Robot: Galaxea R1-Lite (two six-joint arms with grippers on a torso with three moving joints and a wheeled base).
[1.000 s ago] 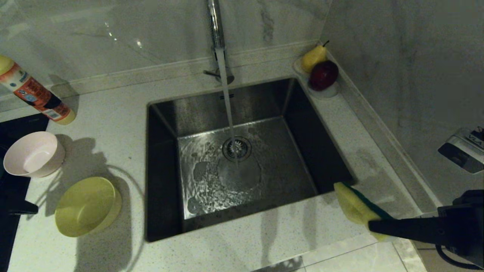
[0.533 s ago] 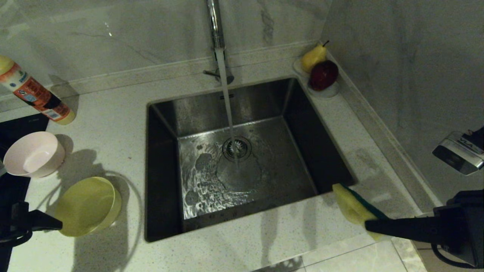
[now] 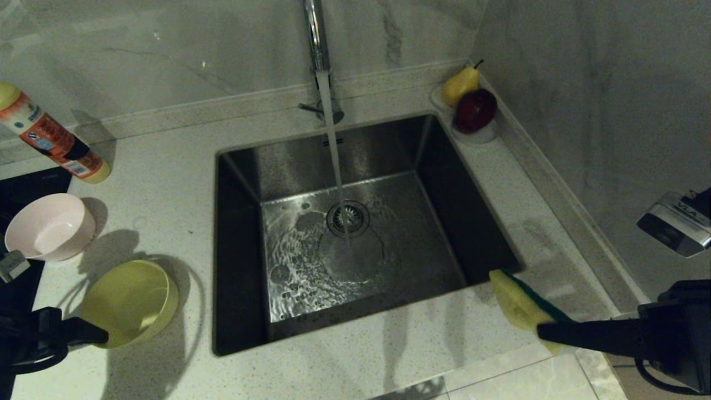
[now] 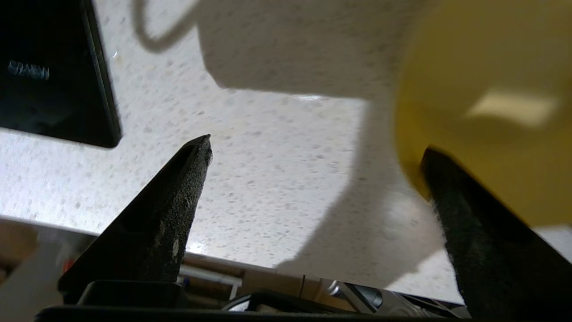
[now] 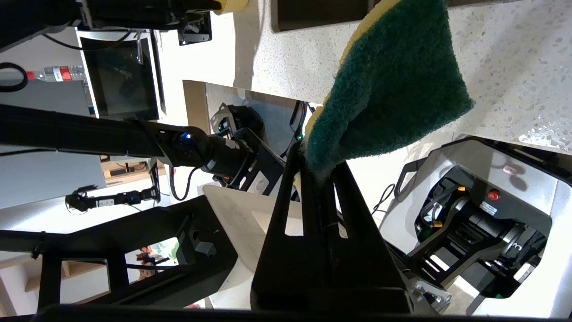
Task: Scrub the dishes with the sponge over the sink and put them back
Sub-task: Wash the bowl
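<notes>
Counter: your speckled pale counter wraps the sink below a marble wall; a dark hob sits at its left edge.
Sink: you have water running from the tap onto the drain, and the basin floor is wet.
Left hand: your left hand is low at the counter's near left, fingers spread wide with nothing between them. You see bare counter in the gap. One finger lies at the yellow bowl's edge; you cannot tell whether it touches.
Yellow bowl: you find the yellow bowl on the counter left of the sink, upright, just beside your left hand.
Pink bowl: your pink bowl stands behind the yellow one, near the hob, apart from it.
Right hand: your right hand is pressed together, pinching the sponge by one corner.
Sponge: your sponge hangs over the counter at the sink's near right corner, yellow foam towards the basin, green layer away from it.
Bottle: you have an orange-labelled bottle standing at the far left by the wall.
Fruit: your pear and a red fruit sit on a white dish at the sink's far right corner.
</notes>
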